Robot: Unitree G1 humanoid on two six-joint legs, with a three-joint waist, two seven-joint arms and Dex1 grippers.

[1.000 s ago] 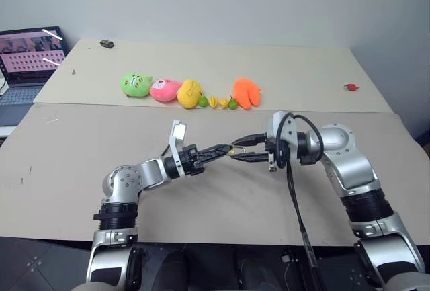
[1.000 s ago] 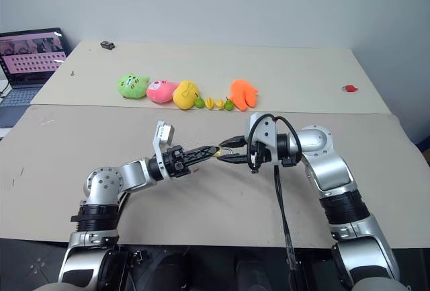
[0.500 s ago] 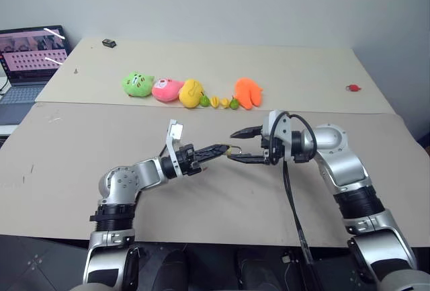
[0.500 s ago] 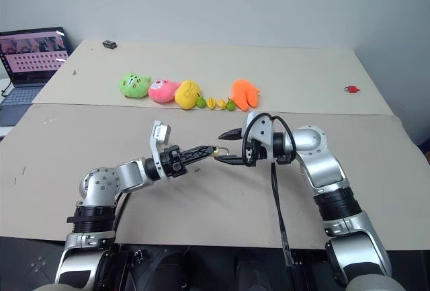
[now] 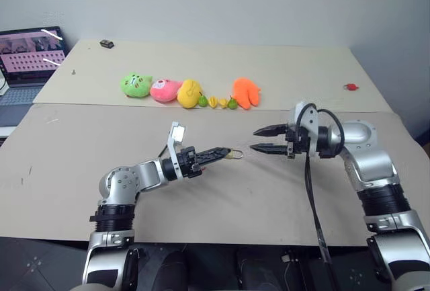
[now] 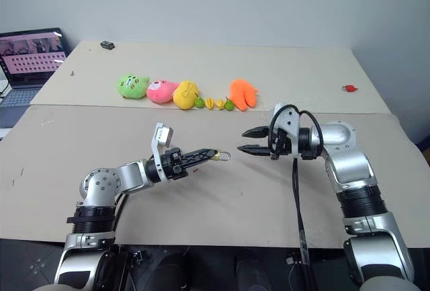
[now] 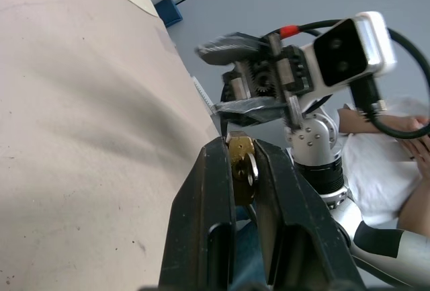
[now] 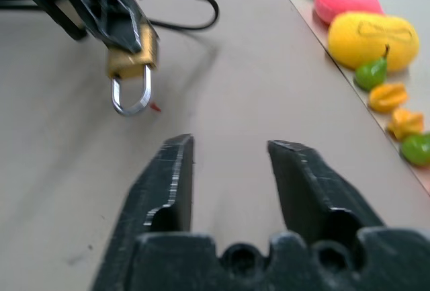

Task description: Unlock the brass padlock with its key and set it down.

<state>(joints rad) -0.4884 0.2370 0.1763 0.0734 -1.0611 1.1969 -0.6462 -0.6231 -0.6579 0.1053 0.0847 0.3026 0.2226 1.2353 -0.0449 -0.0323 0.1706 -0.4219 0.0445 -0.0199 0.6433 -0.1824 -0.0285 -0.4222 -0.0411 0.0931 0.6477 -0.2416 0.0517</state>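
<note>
The brass padlock (image 5: 229, 152) is tiny and gold, pinched at the tips of my left gripper (image 5: 224, 151), which is shut on it above the table's middle. Its thin silvery shackle (image 8: 132, 99) loops out toward my right arm. In the left wrist view the padlock (image 7: 240, 163) sits wedged between the two black fingers (image 7: 209, 197). My right gripper (image 5: 254, 139) hovers a short way to the right of the shackle, facing it, open with nothing between its fingers (image 8: 168, 183). I cannot make out the key.
A row of plush toys (image 5: 191, 92) lies along the far table's front edge. A laptop (image 5: 28, 59) stands at far left, and a small red object (image 5: 350, 87) lies at far right. A black cable (image 5: 310, 197) hangs from my right wrist.
My right gripper let go at the shackle, opened wide, and pulled back to the right, then narrowed somewhat. The left gripper and padlock stayed in place.
</note>
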